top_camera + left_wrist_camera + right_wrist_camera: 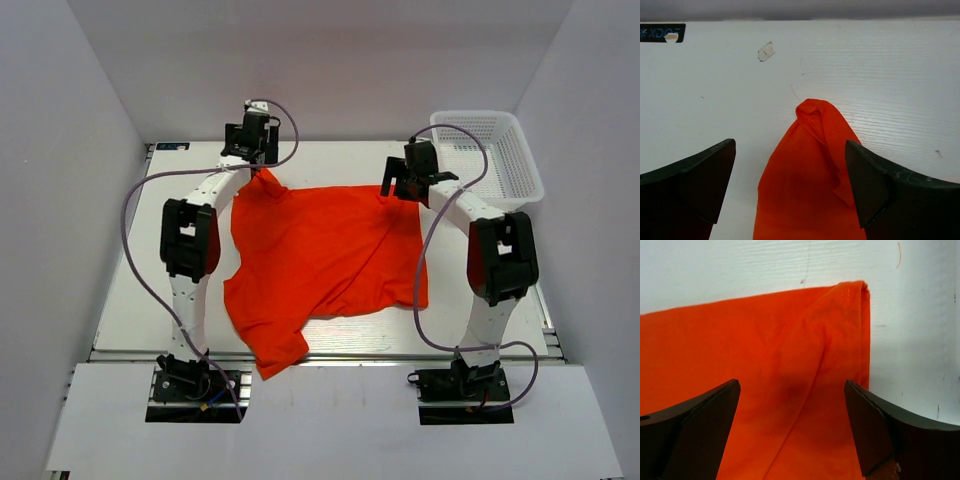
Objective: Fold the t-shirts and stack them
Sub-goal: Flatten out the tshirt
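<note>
The orange-red t-shirt lies spread and rumpled on the white table, one sleeve hanging toward the near edge. My left gripper is open above the shirt's far-left corner, a bunched point of cloth that lies between its wide-apart fingers. My right gripper is open above the far-right hemmed corner, its fingers apart over the cloth. Neither gripper holds anything.
A white mesh basket stands at the far right of the table. White walls close in the left, right and back. Cables loop beside both arms.
</note>
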Controlling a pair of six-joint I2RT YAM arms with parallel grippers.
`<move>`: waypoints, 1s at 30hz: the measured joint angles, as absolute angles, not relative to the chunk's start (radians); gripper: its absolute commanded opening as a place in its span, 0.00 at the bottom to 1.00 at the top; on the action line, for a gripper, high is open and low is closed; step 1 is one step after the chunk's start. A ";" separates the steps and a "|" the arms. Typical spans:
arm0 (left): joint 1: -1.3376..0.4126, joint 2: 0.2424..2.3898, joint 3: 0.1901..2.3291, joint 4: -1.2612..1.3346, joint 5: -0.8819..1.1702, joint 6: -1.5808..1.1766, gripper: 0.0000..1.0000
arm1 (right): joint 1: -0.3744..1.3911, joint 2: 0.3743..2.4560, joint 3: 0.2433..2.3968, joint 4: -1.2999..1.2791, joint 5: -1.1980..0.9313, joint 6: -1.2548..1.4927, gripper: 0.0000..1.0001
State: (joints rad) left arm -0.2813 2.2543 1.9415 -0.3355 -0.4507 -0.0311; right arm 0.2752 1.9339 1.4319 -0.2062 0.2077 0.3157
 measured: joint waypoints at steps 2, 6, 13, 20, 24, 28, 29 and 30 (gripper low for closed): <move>-0.284 2.186 1.908 -0.350 -0.439 -0.051 1.00 | 0.276 1.877 1.388 -0.203 0.170 0.311 0.90; -0.284 1.994 1.756 -0.378 -0.379 -0.122 1.00 | 0.279 1.698 1.242 -0.181 0.102 0.310 0.90; -0.298 1.624 1.264 -0.336 -0.152 -0.243 1.00 | 0.288 1.359 0.973 -0.193 0.062 0.354 0.90; -0.324 1.657 1.013 -0.282 0.092 -0.322 1.00 | 0.288 1.116 0.657 -0.350 0.057 0.424 0.88; -0.329 1.671 0.938 -0.265 0.121 -0.347 1.00 | 0.288 1.073 0.567 -0.410 0.042 0.450 0.83; -0.329 1.671 0.928 -0.242 0.120 -0.360 1.00 | 0.288 1.092 0.547 -0.417 0.030 0.467 0.82; -0.328 1.671 0.925 -0.237 0.119 -0.362 1.00 | 0.288 1.104 0.545 -0.416 0.030 0.469 0.79; -0.328 1.671 0.922 -0.230 0.119 -0.365 1.00 | 0.288 1.118 0.542 -0.413 0.030 0.472 0.77</move>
State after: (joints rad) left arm -0.3279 1.6707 0.9218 -0.2302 0.1192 -0.3649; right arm 0.2882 1.1179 0.5423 -0.4129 0.0303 0.4725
